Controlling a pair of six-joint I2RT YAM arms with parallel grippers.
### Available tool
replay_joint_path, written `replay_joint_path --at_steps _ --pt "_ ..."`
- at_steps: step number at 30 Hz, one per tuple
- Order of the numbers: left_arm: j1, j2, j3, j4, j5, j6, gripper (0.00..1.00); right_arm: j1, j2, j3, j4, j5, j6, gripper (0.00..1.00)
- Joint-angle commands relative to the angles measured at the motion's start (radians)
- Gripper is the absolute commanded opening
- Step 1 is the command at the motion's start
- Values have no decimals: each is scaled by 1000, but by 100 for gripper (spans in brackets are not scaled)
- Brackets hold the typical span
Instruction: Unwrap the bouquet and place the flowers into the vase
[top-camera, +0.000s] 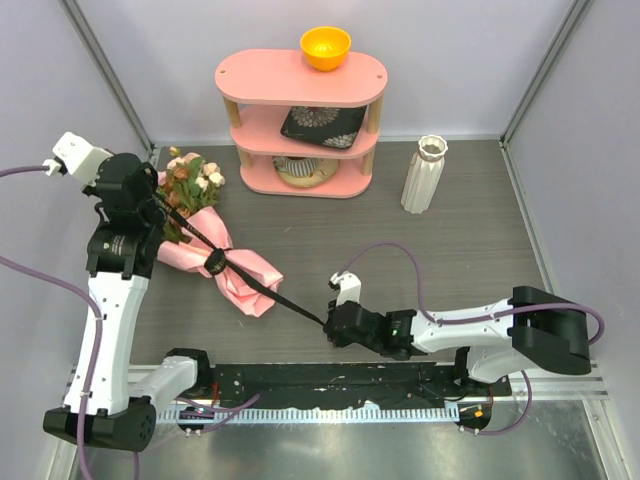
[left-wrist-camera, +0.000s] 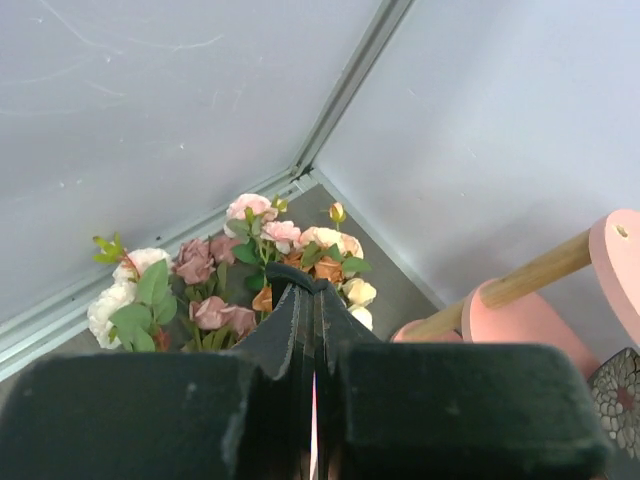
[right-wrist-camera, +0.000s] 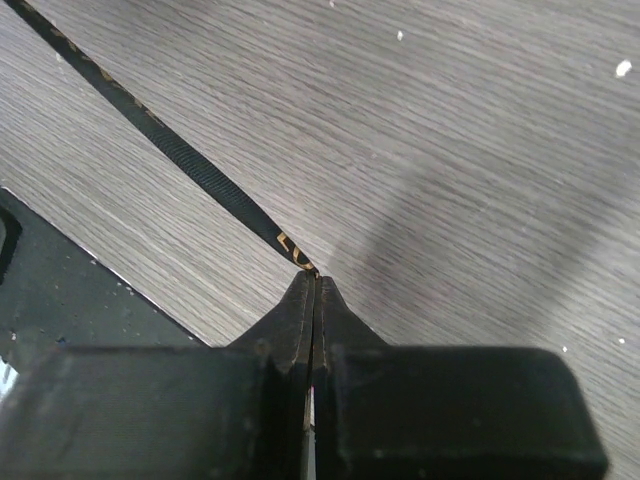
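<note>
On the grey table (top-camera: 440, 260), in front of the pink shelf (top-camera: 300, 75), the bouquet (top-camera: 238, 276) lies at the left in its wrapping, flowers (left-wrist-camera: 215, 265) toward the back wall. The white vase (top-camera: 424, 175) stands upright, well apart at the right. The black ribbon (top-camera: 290, 302) runs taut between the left gripper (left-wrist-camera: 305, 285) and the right gripper (right-wrist-camera: 313, 278), each with fingers pinched on one end.

One bouquet (top-camera: 215, 240), one vase (top-camera: 424, 175), one bowl (top-camera: 326, 47), perhaps two dishes (top-camera: 322, 124).
</note>
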Motion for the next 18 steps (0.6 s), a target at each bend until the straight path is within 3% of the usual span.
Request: replay_joint_path --at_steps 1,10,18 --pt "7 -3 8 168 -78 79 0 7 -53 -54 -40 22 60 1" --pt "7 19 -29 226 -84 147 0 27 -148 -143 -150 40 178 1" --pt "7 2 -6 223 -145 184 0 41 -418 -153 -346 161 239 1"
